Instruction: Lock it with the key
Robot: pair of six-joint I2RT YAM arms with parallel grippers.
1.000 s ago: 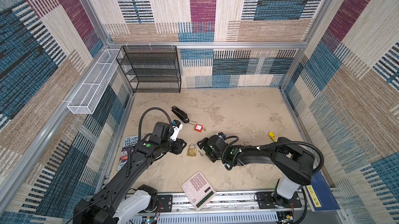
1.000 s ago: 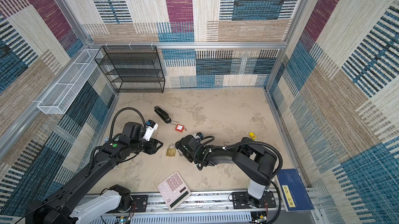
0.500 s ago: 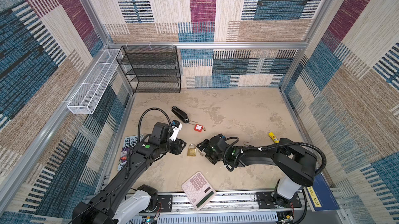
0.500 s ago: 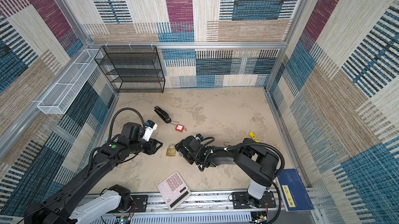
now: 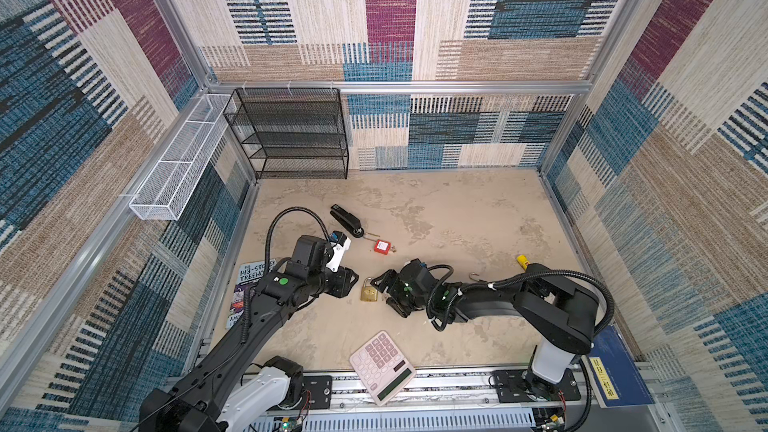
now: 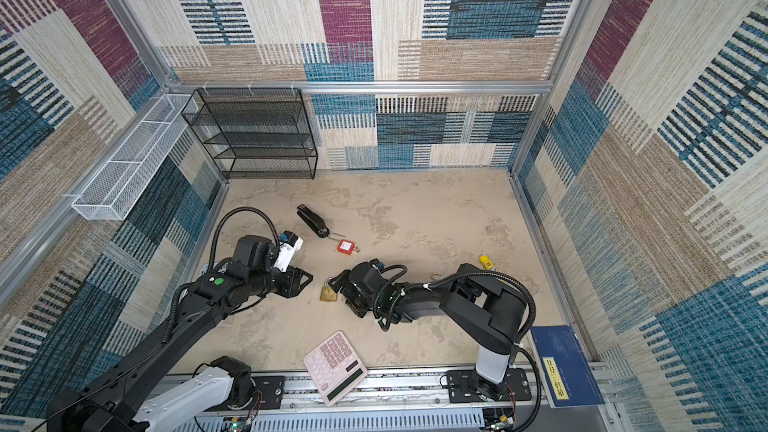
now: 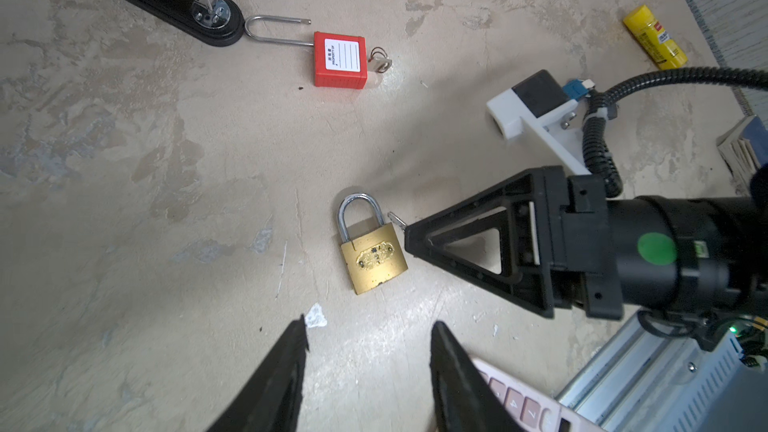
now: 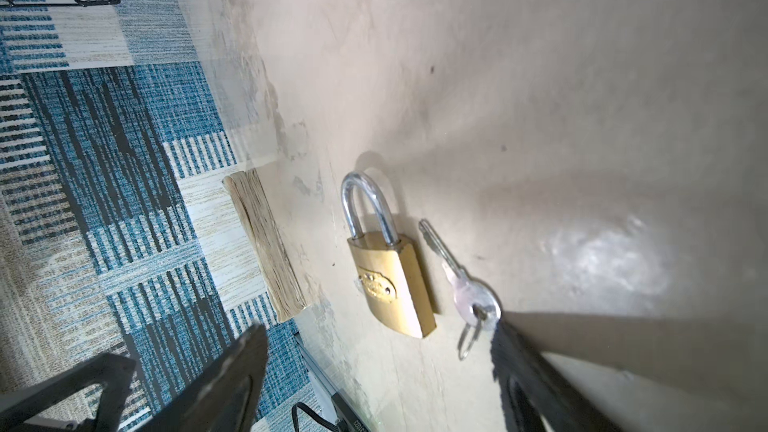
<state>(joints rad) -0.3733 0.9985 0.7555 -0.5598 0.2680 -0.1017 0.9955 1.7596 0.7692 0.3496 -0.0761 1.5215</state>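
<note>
Comparing with a second earlier, the right gripper point(image 5: 388, 294) has crept slightly closer to the brass padlock point(image 5: 368, 290), while the left gripper point(image 5: 348, 282) has not moved. Neither pincer holds anything: the right jaws are spread wide, the left about half spread. The brass padlock lies flat on the table point(image 5: 457, 209), nearer its front and left edges, between both grippers. The key point(image 8: 461, 274) lies loose just beside it, its bow at one right fingertip. Judgement: the key has not been picked up; insertion has not begun.
</note>
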